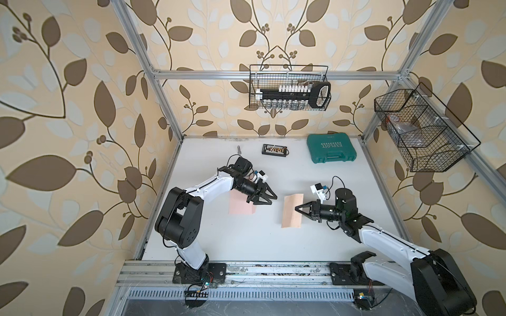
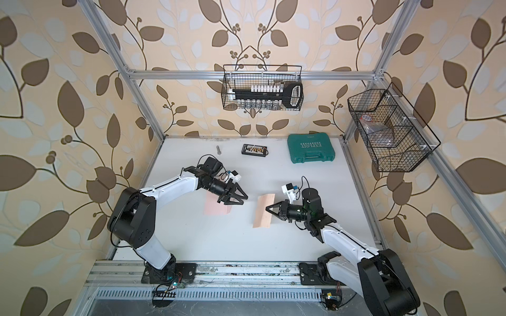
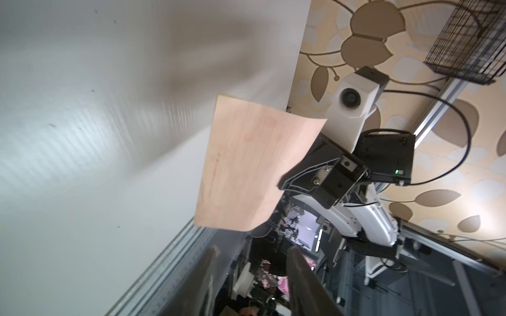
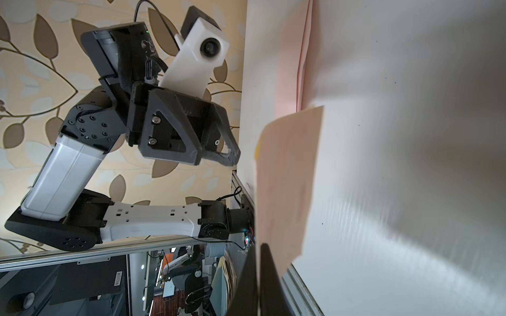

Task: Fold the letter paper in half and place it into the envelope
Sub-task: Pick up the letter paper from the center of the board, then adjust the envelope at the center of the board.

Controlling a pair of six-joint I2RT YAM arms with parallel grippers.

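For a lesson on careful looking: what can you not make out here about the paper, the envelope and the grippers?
- Envelope: partly covered by the left gripper in both top views; the flap's state is unclear.
- Right gripper: its tips are hidden behind the paper in the left wrist view.
- Paper, right wrist view: blurred, so no crease can be judged.
- Black case: its contents are too small in both top views.

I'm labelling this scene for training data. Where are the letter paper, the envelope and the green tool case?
letter paper [image 1: 290, 219]: in a top view, the sheet's near half.
envelope [image 1: 239, 207]: in a top view, its uncovered part.
green tool case [image 1: 330, 150]: in a top view, the lid's middle.
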